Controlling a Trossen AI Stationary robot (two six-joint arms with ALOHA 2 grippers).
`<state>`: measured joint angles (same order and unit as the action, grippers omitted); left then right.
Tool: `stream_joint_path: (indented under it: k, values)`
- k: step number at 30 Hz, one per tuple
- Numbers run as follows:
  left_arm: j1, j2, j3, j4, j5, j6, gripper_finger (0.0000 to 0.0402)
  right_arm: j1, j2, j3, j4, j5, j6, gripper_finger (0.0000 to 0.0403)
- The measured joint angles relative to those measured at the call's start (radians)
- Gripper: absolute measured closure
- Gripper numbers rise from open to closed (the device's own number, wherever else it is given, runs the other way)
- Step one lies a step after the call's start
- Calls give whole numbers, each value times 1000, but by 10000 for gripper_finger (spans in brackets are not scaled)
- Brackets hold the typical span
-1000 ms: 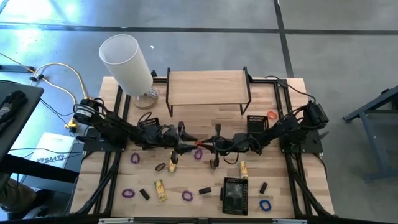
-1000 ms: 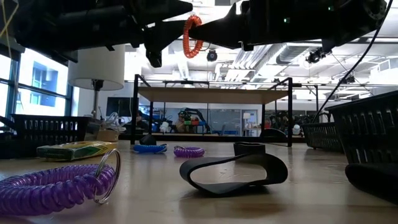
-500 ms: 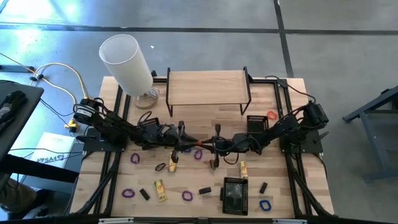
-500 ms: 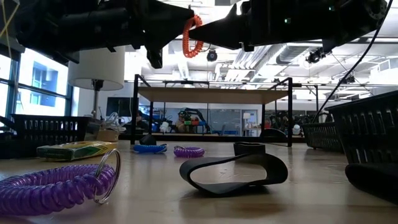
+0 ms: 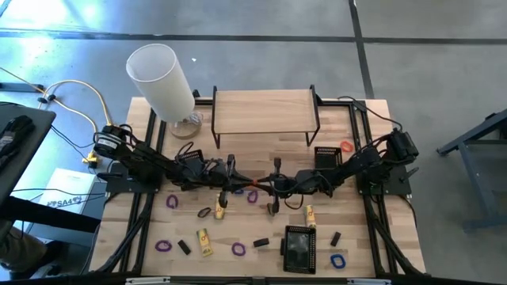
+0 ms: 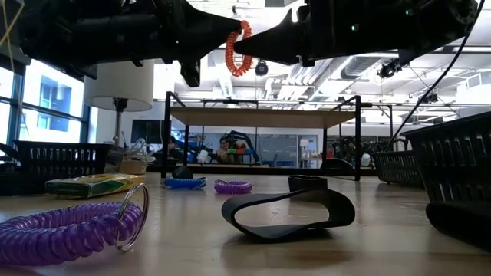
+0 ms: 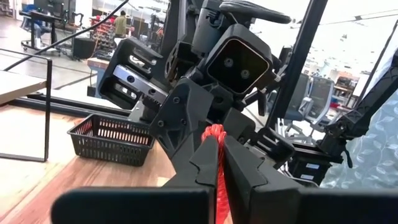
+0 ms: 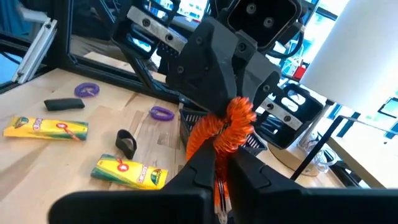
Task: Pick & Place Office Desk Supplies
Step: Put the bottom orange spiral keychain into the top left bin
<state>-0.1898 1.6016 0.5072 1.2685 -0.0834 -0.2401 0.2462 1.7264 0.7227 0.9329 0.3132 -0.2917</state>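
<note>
The red coiled band loop (image 6: 233,47) hangs in the air above the middle of the table (image 5: 348,253), pinched from both sides at once. The left gripper (image 6: 223,34) and the right gripper (image 6: 244,44) meet tip to tip, and the loop sits exactly where the two sets of fingertips face each other. In the low view its long axis runs up and down, crosswise to the line of the two arms, with part of the coil above the fingertips and part drooping below them.

In the left wrist view the left fingers (image 7: 205,163) are clenched on the loop, a thin red strip showing between them. In the right wrist view the right fingers (image 8: 202,167) are likewise closed on the same coil, which bunches up just beyond their tips. Neither arm is nearer than the other: both touch it. This looks like a handover, so the coming move likely turns on one gripper letting go while the other keeps its hold.

Both arms reach in nearly level from opposite sides, stretched toward each other. Other supplies lie on the table below the fingers, among them a purple loop (image 6: 65,230) and a yellow piece (image 5: 310,214)
</note>
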Motion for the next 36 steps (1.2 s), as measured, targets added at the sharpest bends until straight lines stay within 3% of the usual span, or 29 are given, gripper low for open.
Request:
stream_joint_path:
  k: [9,13,16,21,24,28,32,36]
  values:
    - [0,-13,0,-43,1,-5,400,29,-4,0,-50,12,105,281]
    - [-9,-91,2,-167,-6,-1,400,76,-5,0,-65,104,109,223]
    - [-35,-184,2,-312,-75,12,401,115,-5,0,-64,181,89,191]
    - [-110,-379,37,-757,-314,11,401,158,-5,0,-71,261,86,173]
    - [-157,-478,111,-1121,-421,-113,401,171,-5,0,-87,297,86,172]
    - [-209,-540,241,-1557,-486,-302,401,174,-5,0,-99,308,87,172]
    - [-229,-556,353,-1900,-472,-474,401,170,-5,0,-100,308,87,172]
    - [-188,-556,396,-2181,-317,-719,401,170,-5,0,-110,304,92,172]
